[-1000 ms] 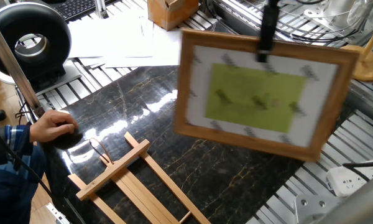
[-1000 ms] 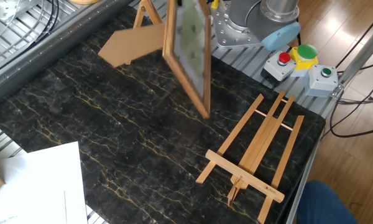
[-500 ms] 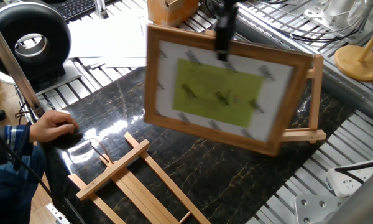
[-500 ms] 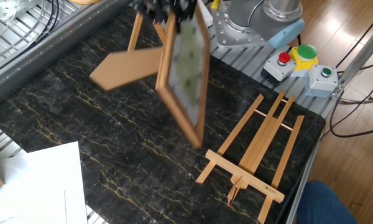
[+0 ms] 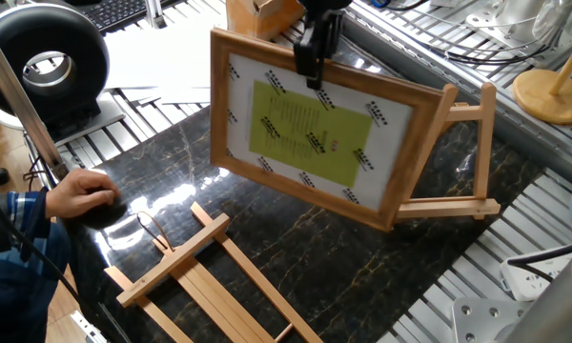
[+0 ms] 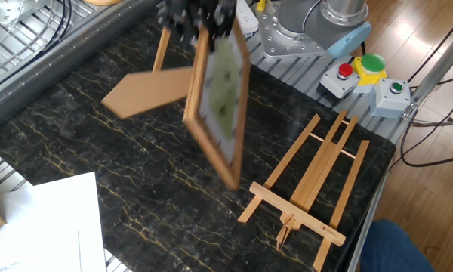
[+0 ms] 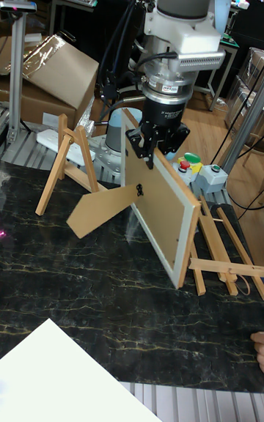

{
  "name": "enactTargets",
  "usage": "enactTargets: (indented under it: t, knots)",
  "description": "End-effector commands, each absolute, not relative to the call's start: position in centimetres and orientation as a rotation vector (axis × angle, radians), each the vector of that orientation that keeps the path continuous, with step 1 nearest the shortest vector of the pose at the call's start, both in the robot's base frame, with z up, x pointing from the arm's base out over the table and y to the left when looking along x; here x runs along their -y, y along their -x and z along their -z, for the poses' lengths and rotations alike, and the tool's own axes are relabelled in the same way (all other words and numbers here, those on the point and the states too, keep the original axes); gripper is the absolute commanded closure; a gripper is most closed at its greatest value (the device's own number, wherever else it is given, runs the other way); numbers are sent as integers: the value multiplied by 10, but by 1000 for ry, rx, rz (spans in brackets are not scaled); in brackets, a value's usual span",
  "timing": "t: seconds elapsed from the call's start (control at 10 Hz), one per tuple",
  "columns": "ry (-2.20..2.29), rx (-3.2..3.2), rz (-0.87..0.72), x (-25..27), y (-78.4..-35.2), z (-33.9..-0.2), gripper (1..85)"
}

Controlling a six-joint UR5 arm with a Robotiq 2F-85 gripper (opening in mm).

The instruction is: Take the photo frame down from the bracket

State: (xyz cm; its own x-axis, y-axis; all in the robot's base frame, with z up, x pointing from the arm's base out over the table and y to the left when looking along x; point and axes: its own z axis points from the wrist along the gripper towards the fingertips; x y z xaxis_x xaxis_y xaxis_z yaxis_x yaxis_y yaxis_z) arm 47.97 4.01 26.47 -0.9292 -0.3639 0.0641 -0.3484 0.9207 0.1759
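Observation:
My gripper (image 5: 313, 69) (image 7: 154, 145) is shut on the top edge of the photo frame (image 5: 310, 129), a light-wood rectangle with a white dotted mat and a yellow-green sheet. The frame hangs tilted above the dark marble table (image 5: 353, 267), clear of the bracket, with its lower corner low over the surface. From the back its fold-out support flap (image 7: 103, 209) sticks out. In the other fixed view the photo frame (image 6: 219, 98) shows nearly edge-on. The bracket (image 5: 462, 157) (image 7: 70, 162), a small A-shaped easel, stands bare behind the frame.
A longer slatted easel (image 5: 205, 276) (image 6: 313, 181) lies flat near the table's edge. A person's hand (image 5: 81, 195) rests at the table's corner. White paper (image 6: 45, 219) covers one corner. Button boxes (image 6: 370, 68) sit beside the arm's base.
The frame has travelled leftward in one fixed view, off the bracket and lower toward the middle of the table, still in my grip. The bracket now shows uncovered.

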Motion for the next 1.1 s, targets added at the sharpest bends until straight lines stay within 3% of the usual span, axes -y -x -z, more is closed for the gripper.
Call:
enactTargets:
  t: [0.0, 0.5, 0.7, 1.0]
  knots:
    - [-409, 3015, 268, -47, -486, -265, 847]
    - [-503, 3110, 410, -73, -513, -269, 847]
    - [-495, 3138, 582, -110, -533, -267, 847]
    - [-590, 3101, 494, -104, -539, -238, 847]
